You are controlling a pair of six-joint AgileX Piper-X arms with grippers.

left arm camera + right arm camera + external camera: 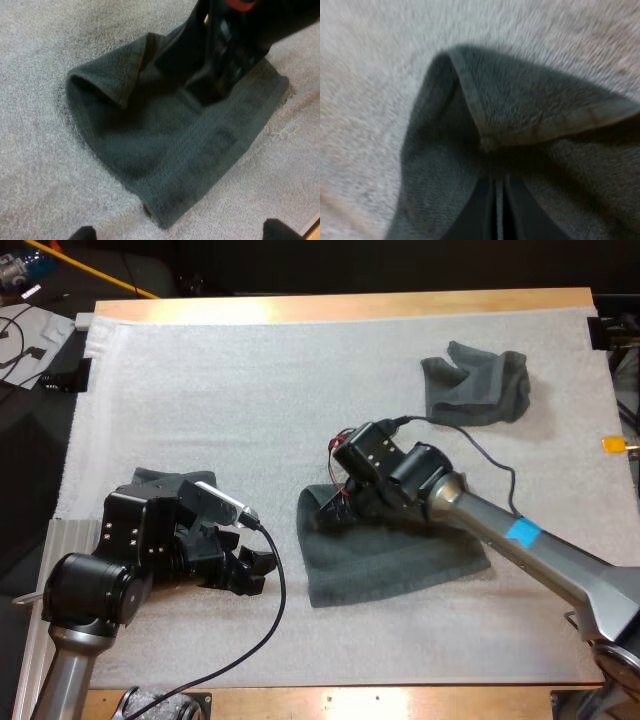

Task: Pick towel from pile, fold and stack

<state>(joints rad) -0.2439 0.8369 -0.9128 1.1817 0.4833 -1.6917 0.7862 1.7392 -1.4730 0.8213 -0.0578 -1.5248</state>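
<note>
The right gripper's closed fingers rest on the middle towel [400, 558] beside a fold; the rest of that towel lies flat on the white mat [250, 390], toward the near edge; the left gripper [258, 572] hovers just beside its left end, fingers [82, 233] spread wide and clear of the cloth; a crumpled towel [478, 388] sits well apart at the far right.

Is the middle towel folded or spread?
Partly folded: a corner of the middle towel is doubled over, the right gripper's closed fingers on the cloth beside it; the rest lies flat on the mat.
</note>
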